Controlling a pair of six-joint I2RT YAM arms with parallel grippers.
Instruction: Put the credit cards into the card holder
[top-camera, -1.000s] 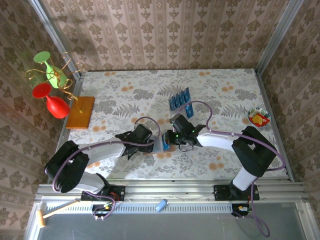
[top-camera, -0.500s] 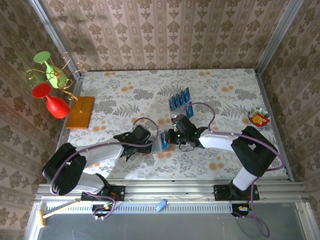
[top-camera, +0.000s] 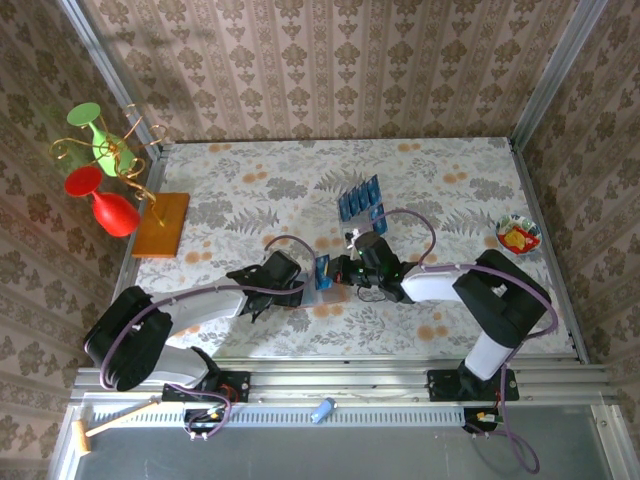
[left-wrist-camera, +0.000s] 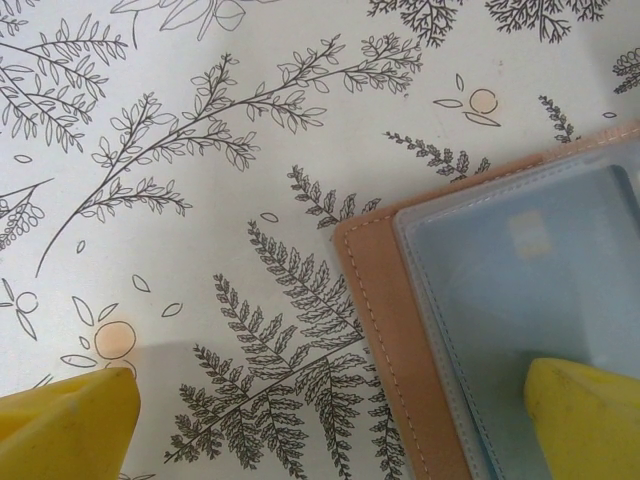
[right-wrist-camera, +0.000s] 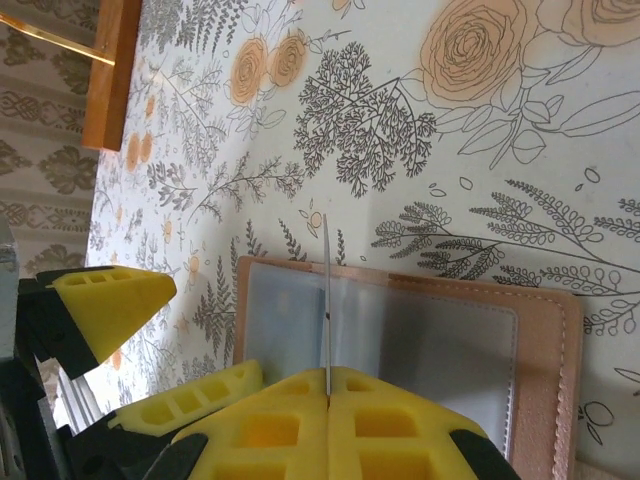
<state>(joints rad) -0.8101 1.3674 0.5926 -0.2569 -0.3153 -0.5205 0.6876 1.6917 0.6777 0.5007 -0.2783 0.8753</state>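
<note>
Right gripper (right-wrist-camera: 328, 392): yellow fingers pressed together on a blue credit card (right-wrist-camera: 326, 290), which stands on edge (in the wrist view it is just a thin line).
Held card's place: directly above the open card holder (right-wrist-camera: 545, 370), over the seam between its two clear pockets; I cannot tell whether it touches.
Card holder: lies flat and open on the floral tablecloth (left-wrist-camera: 200, 200), near the middle, between the two grippers.
Left gripper (left-wrist-camera: 325, 425): jaws spread wide, holding nothing; one fingertip over the holder's clear pocket, the other over bare cloth.
Other credit cards (top-camera: 358, 200): a fanned row farther back, well apart from the holder.
Wooden board (top-camera: 162, 224): at the left edge.
Bowl (top-camera: 518, 236): at the right edge.
</note>
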